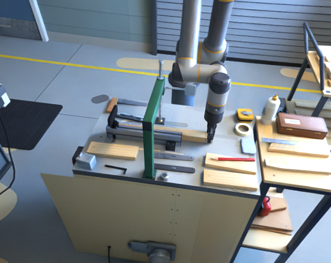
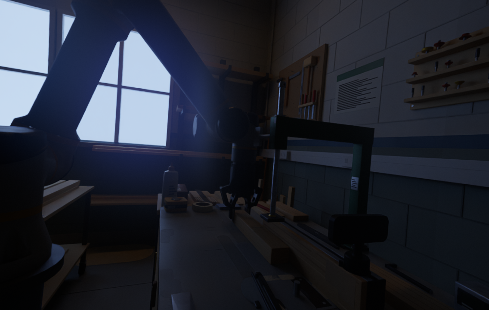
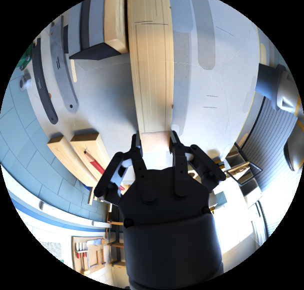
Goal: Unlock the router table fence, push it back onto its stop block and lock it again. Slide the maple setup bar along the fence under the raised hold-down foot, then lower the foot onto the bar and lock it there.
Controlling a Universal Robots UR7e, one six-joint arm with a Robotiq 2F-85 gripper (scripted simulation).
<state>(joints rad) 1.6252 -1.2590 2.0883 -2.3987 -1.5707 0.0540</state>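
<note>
The maple setup bar (image 1: 185,134) (image 3: 151,71) lies along the back face of the grey fence (image 1: 144,134) (image 3: 93,25). Its left part passes under the green hold-down frame (image 1: 150,124). My gripper (image 1: 210,136) (image 3: 155,140) stands at the bar's right end, and its two fingers clasp the sides of that end. The hold-down rod (image 1: 160,93) is raised, and its foot (image 1: 160,120) sits just above the bar. The black fence lock lever (image 1: 113,116) stands at the fence's left end. In the second side camera the scene is dark; the gripper (image 2: 241,204) is at the bar's far end.
A brown case (image 1: 301,125) sits on the side table to the right. Loose boards (image 1: 230,171) with a red pencil (image 1: 233,159), steel rules (image 1: 174,162), tape roll (image 1: 242,129), tape measure (image 1: 244,114) and glue bottle (image 1: 269,109) lie around the gripper.
</note>
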